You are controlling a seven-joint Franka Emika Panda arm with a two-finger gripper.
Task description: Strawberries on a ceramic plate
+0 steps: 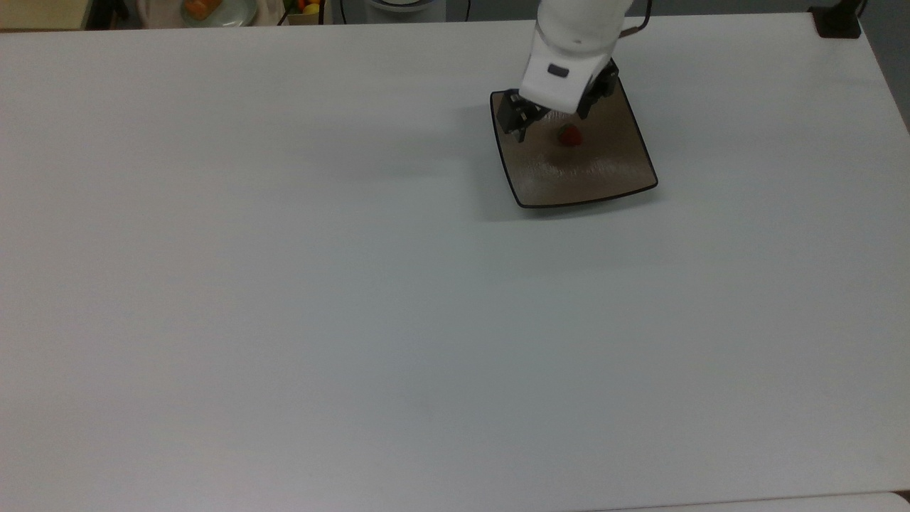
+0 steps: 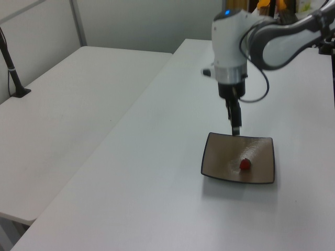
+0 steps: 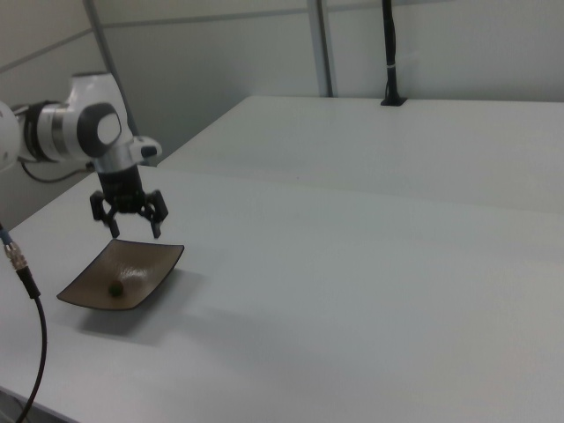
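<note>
A small red strawberry (image 1: 569,135) lies on the square brown ceramic plate (image 1: 601,174), toward its far half in the top view. It rests free on the plate (image 2: 222,163) as a red spot (image 2: 244,164) in the left view. My gripper (image 1: 552,119) hangs above the plate's far edge, open, with nothing between its fingers. In the right view the gripper (image 3: 135,231) has both black fingers spread wide over the plate (image 3: 150,263), and the strawberry (image 3: 115,287) sits below and nearer the camera.
The plate sits on a wide white table (image 1: 355,284). A black post base (image 1: 839,21) stands at the top view's top right corner. A dish of fruit (image 1: 213,8) lies beyond the far edge. A second table (image 2: 78,104) stands at the left view's left.
</note>
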